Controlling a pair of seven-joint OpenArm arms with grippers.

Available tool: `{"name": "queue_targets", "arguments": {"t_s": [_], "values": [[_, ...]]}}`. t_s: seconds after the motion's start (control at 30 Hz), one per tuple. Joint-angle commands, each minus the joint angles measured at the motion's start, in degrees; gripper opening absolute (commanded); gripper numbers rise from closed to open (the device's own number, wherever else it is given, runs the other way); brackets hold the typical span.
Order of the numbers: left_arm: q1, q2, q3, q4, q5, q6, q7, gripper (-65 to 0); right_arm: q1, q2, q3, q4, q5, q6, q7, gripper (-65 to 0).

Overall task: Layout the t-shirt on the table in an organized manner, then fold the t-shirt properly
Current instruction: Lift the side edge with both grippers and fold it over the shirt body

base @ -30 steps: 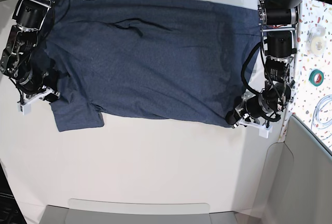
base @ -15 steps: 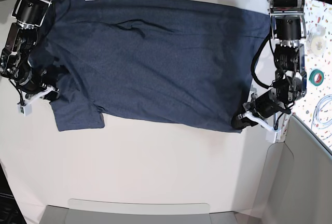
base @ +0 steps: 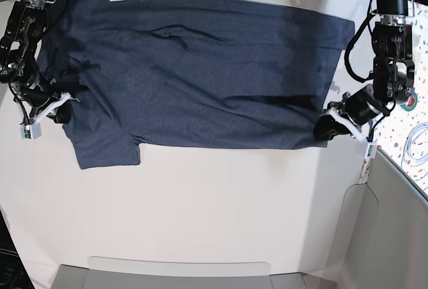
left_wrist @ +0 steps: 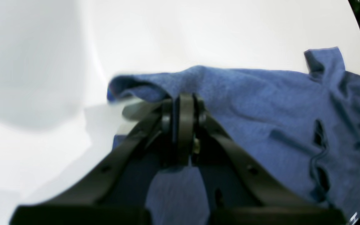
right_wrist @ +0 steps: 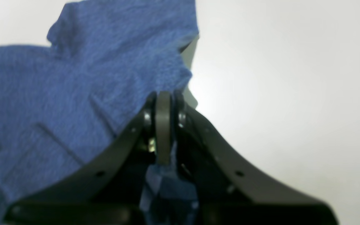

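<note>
Cloth was seen clamped between the closed fingers of the left hand (left_wrist: 184,125) and of the right hand (right_wrist: 164,125), each pinching an edge of the t-shirt (base: 194,68). Farther off, the t-shirt was spread nearly flat across the far half of the white counter (base: 214,215), a white "H" showing at its far edge.

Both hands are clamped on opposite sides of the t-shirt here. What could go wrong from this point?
1. Each hand pinches only a small bit of cloth: the left hand and right hand hold the t-shirt near its edge, so it might slip out under tension.
2. Wrinkles remain across the middle; they could get folded in.
3. The shirt's top edge lies near the table edge and could slide off.
</note>
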Motion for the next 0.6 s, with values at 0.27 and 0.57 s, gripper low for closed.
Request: {"name": "queue_targets", "arguments": {"t_s": [0.27,0.57], "values": [[5.9,-2.6,-7.6,3.7,-0.7,-0.4,-1.0,-64.1,-5.3,0.9,9.3,2.8,0.7,0.2,1.2,-65.0],[11.1,-2.6,-11.8,8.6,-0.7,-0.5,-0.8,-64.2,-6.9,0.8,13.0,2.7,0.7,0.2,1.2,-65.0]]}}
